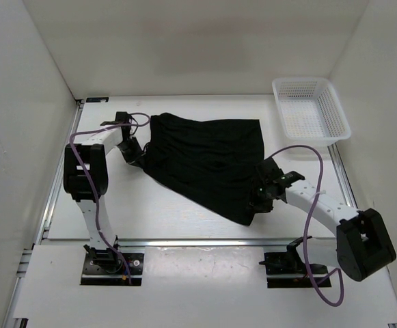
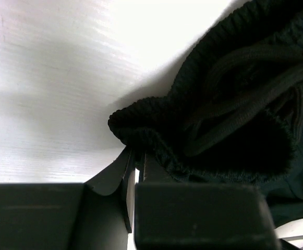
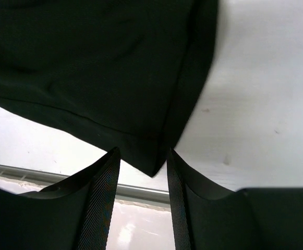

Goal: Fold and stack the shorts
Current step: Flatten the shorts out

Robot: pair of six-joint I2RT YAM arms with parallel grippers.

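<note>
Left pincer point(image 2: 135, 161) pinching the shorts point(image 1: 208, 164) by the waistband, right pincer point(image 3: 142, 156) spread around only the hem tip, so a shallow bite could slip free!

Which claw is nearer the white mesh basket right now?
Right. The right claw is at the near hem corner of the shorts, on the side of the basket; the left claw grips the waistband, across the garment from it.

White walls point(image 1: 184, 41), white table point(image 1: 184, 287), bright light.
</note>
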